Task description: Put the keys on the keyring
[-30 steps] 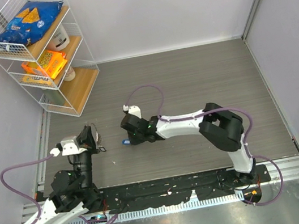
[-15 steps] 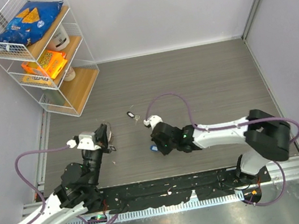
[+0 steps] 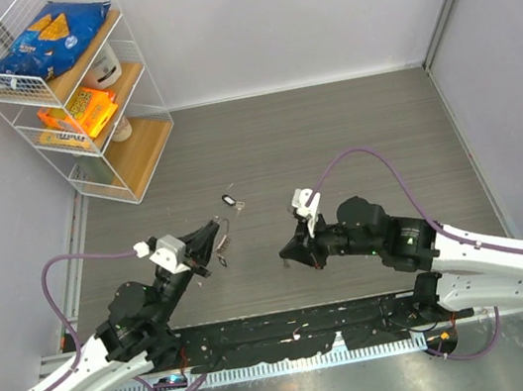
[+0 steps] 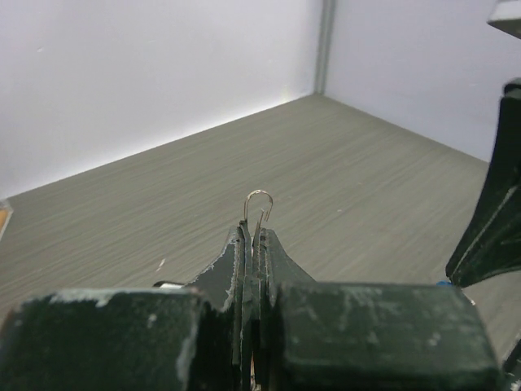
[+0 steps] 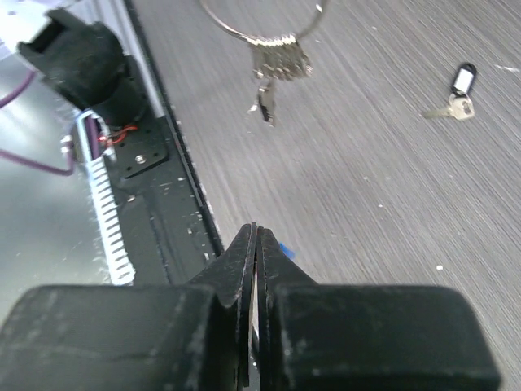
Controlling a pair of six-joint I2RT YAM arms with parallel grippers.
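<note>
Left jaws: pinched tight on the keyring (image 4: 258, 199), keys (image 5: 281, 63) dangling from it.
Right jaws: pressed together; can't tell if anything's pinched.
Worktop (image 3: 353, 140): one tagged key (image 3: 232, 200) lying loose.

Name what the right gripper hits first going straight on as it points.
Probably the keys hanging from the keyring that the left gripper holds; they lie almost dead ahead of the right gripper. Height is unclear, so it might pass under them and meet the table.
</note>
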